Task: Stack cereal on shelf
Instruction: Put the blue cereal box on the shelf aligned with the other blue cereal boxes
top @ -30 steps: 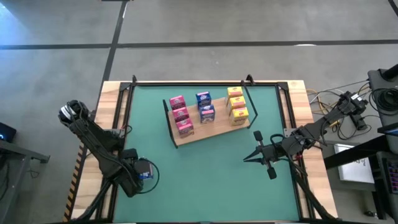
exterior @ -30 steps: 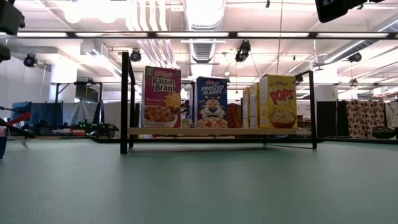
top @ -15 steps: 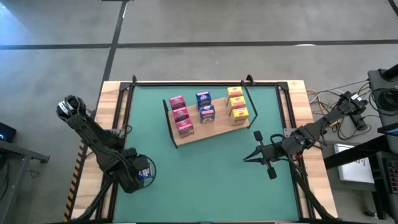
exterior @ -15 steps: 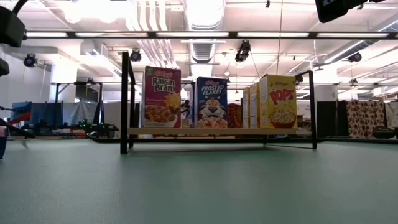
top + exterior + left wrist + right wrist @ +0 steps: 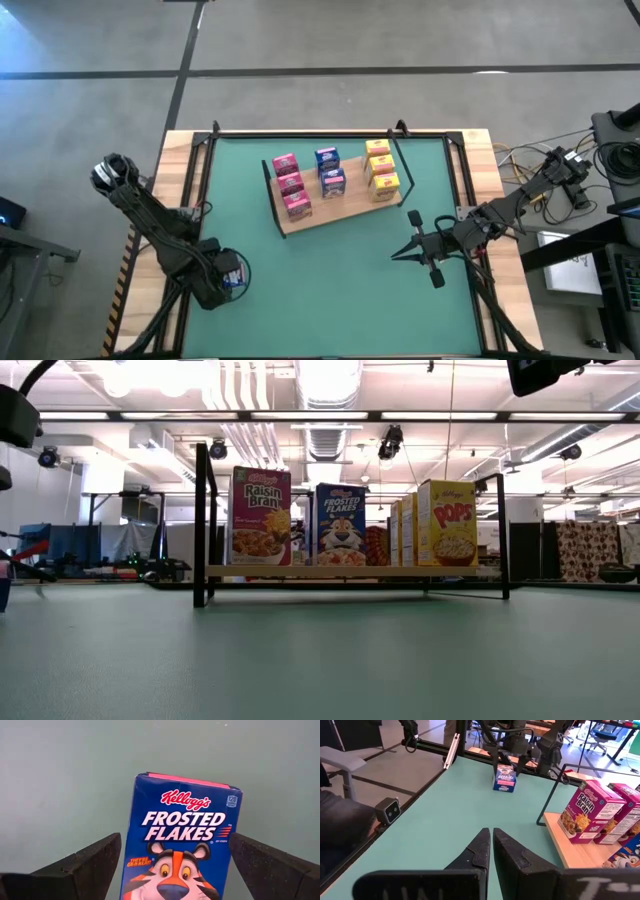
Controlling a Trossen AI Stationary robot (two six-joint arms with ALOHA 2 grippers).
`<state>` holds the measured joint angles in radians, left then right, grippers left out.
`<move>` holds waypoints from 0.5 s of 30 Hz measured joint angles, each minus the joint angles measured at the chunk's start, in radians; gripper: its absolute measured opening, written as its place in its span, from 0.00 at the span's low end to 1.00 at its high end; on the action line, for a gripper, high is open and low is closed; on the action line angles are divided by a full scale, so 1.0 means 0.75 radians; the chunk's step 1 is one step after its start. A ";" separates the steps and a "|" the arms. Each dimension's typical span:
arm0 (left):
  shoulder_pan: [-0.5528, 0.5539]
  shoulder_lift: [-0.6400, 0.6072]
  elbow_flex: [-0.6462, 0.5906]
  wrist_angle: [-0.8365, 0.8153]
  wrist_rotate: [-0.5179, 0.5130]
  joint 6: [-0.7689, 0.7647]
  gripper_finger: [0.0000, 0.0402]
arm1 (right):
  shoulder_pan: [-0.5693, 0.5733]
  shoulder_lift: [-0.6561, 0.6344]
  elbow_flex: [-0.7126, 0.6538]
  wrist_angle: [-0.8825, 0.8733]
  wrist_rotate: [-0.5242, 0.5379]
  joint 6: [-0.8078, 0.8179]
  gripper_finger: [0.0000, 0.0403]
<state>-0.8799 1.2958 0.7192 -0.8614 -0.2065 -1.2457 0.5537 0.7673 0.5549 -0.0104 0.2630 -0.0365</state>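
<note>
Fingers [image 5: 85,865] of the left gripper [image 5: 228,279] stand wide apart on either side of a blue Frosted Flakes box [image 5: 182,840], which lies on its back on the green tabletop [image 5: 340,290] at the near left; whether they touch it cannot be told. Right gripper [image 5: 491,842] hovers over the near right of the tabletop with its fingers pressed together, holding nothing. On the shelf [image 5: 330,212], toward the far middle, stand three pink boxes [image 5: 290,185], two blue boxes [image 5: 330,172] and three yellow boxes [image 5: 381,168] in rows.
</note>
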 joint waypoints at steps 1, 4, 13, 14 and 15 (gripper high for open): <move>0.000 0.000 -0.004 0.017 0.010 -0.001 0.88 | 0.001 0.000 0.000 0.000 0.000 0.000 0.03; -0.001 0.002 -0.004 0.055 0.022 0.003 0.88 | 0.001 0.000 0.000 0.000 0.000 0.000 0.03; 0.000 0.003 0.029 0.051 0.020 0.043 0.88 | 0.000 0.000 0.000 0.000 0.000 -0.007 0.03; 0.000 0.003 0.029 0.049 0.020 0.043 0.88 | 0.000 0.000 0.000 0.000 0.000 -0.005 0.03; 0.000 0.003 0.029 0.050 0.020 0.043 0.89 | 0.001 0.000 0.000 0.000 0.000 -0.004 0.03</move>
<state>-0.8799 1.2984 0.7406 -0.8239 -0.1913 -1.2137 0.5541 0.7673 0.5549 -0.0105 0.2630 -0.0395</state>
